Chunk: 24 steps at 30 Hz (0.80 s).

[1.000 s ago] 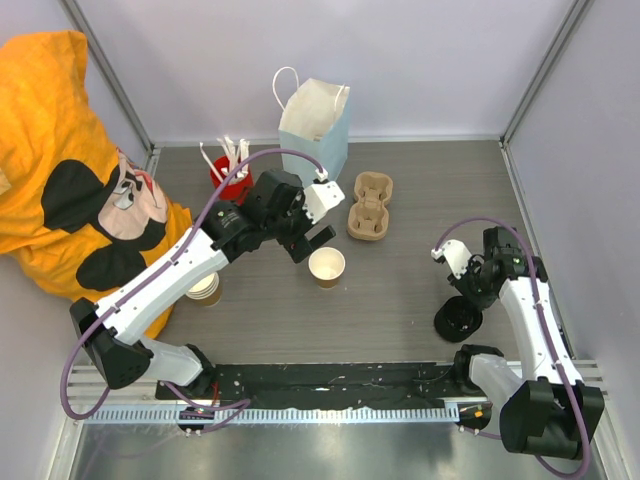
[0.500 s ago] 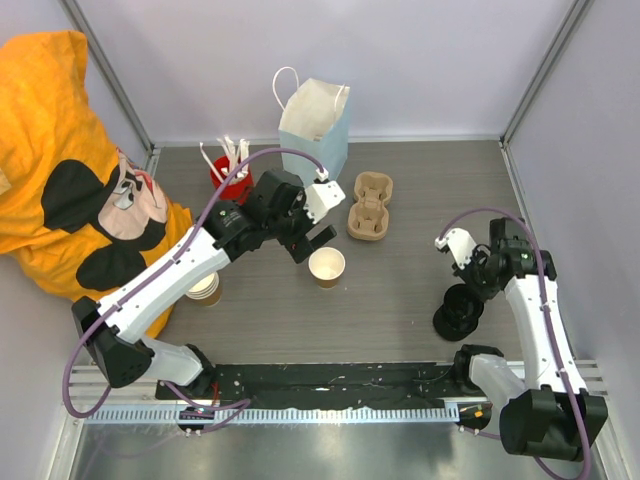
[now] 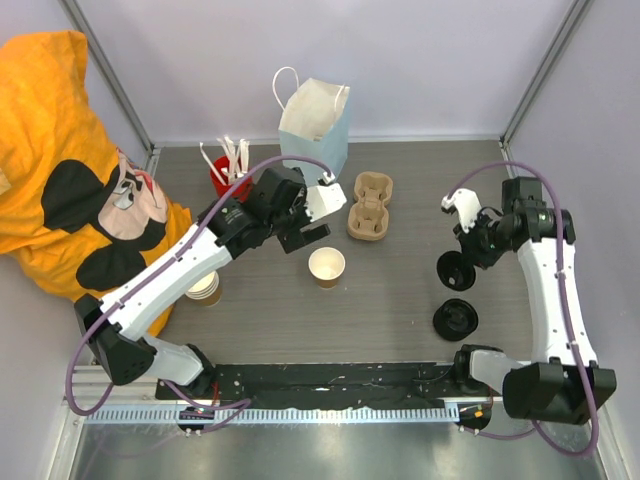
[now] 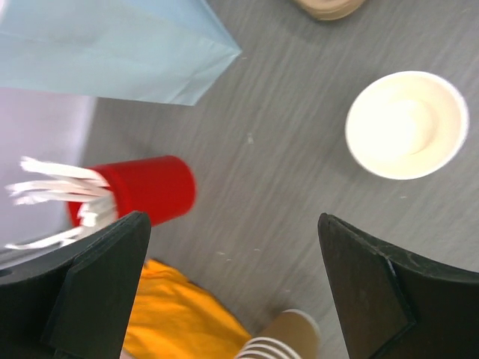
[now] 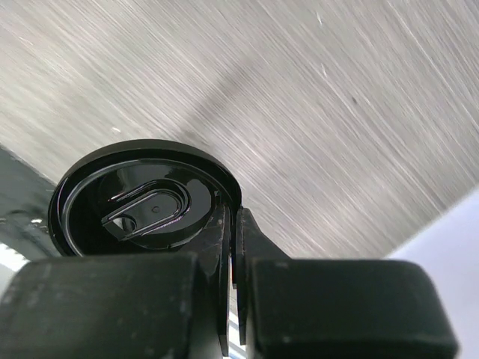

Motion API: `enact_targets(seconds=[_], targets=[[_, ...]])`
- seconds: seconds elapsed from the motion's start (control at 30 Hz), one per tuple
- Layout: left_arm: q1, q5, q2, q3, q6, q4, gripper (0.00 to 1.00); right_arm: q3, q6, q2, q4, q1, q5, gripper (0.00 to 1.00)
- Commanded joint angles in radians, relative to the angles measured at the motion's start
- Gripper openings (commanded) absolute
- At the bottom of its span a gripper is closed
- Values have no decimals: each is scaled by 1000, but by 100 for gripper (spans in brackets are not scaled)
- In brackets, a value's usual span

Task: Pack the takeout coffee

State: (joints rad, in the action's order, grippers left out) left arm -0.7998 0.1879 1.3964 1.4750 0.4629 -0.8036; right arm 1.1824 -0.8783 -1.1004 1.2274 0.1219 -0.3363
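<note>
No cup with a lid on it shows. A lidless tan paper cup [image 3: 327, 266] with a white inside stands mid-table; it also shows in the left wrist view [image 4: 406, 123]. My left gripper [image 3: 305, 240] is open and empty, just behind and left of the cup, and its jaws stand wide apart in the left wrist view [image 4: 230, 224]. My right gripper [image 3: 466, 260] is shut on the rim of a black lid [image 3: 454, 271], held above the table at the right. The right wrist view shows the lid [image 5: 142, 209] pinched at the fingertips [image 5: 224, 224]. The pale blue paper bag [image 3: 315, 125] stands open at the back.
More black lids [image 3: 456, 318] lie at the near right. A brown cup carrier [image 3: 369, 205] sits right of the bag. A red cup of stirrers [image 3: 232, 178] and a stack of lidless cups [image 3: 204, 287] stand at the left, beside an orange cloth [image 3: 60, 150].
My right gripper has lifted one black lid off the pile and carried it up and away from the near edge. The left gripper has barely shifted.
</note>
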Motion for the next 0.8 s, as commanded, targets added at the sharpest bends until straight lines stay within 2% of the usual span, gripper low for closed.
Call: enact_targets(seconds=[0.0,0.1,0.13,0.27,0.3,0.33,0.43,0.57,0.77], targets=[[-27,107,-11,82,210,64,100,157,35,-107,78,2,-165,5],[-67,84,-34,36,331,139,100,255,15,-186,139,-11,-228,6],[-76,62,-48,13,414,170,100,276,13,-202,145,-19,-236,6],[-105,-112,-132,-93,630,340,100,388,7,-260,165,-70,-269,7],[-107,-214,-170,-123,670,371,100,407,-1,-285,173,-76,-280,7],[-108,-246,-181,-166,733,401,100,431,-2,-295,178,-83,-296,7],[-144,-301,-166,-180,777,495,100,447,-2,-325,179,-122,-339,8],[-190,-338,-88,-139,806,523,100,412,16,-326,129,-241,-354,11],[-211,-432,1,-93,832,526,99,404,-11,-340,139,-280,-429,11]])
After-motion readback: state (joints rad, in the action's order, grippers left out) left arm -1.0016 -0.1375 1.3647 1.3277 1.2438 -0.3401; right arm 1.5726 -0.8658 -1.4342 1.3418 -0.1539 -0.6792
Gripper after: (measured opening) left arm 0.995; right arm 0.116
